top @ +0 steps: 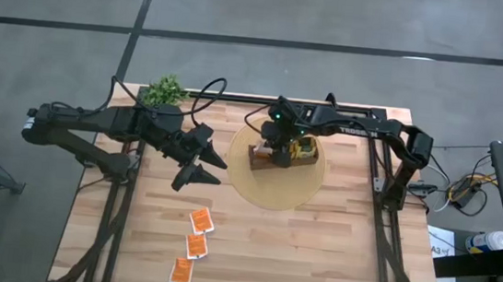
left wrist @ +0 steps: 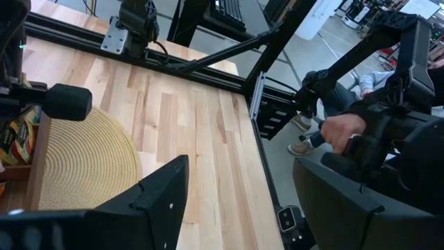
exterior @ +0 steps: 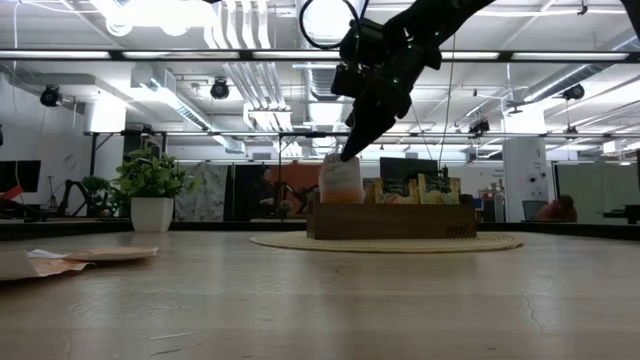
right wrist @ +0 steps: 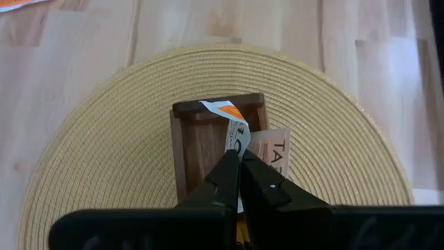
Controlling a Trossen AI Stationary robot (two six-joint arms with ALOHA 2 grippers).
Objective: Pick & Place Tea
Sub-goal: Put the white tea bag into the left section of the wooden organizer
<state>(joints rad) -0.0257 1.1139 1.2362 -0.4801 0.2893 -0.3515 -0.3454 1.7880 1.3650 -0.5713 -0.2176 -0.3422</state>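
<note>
In the right wrist view my right gripper [right wrist: 241,165] is shut on an orange-and-white tea sachet [right wrist: 232,121] over the brown wooden box [right wrist: 186,149]. The low view shows the gripper [exterior: 348,154] above the box's left end, with the sachet [exterior: 340,182] below it. Yellow and green sachets [exterior: 420,190] stand in the box's other compartments. Three orange sachets [top: 195,245] lie flat on the table toward the near edge. My left gripper [top: 200,171] hangs open above the table, left of the box, with nothing between its fingers. My right gripper pinches the sachet's upper edge [right wrist: 238,147] between its two fingers. The fingers come from above, slanting down. The sachet hangs below them, bent, and its lower part [exterior: 340,195] dips behind the box wall into the end compartment.
The box stands on a round woven mat [top: 238,181] at the table's far middle. A small potted plant [top: 166,91] sits at the far left corner. Beyond the table's edge, a person's hand [left wrist: 343,130] shows in the left wrist view.
</note>
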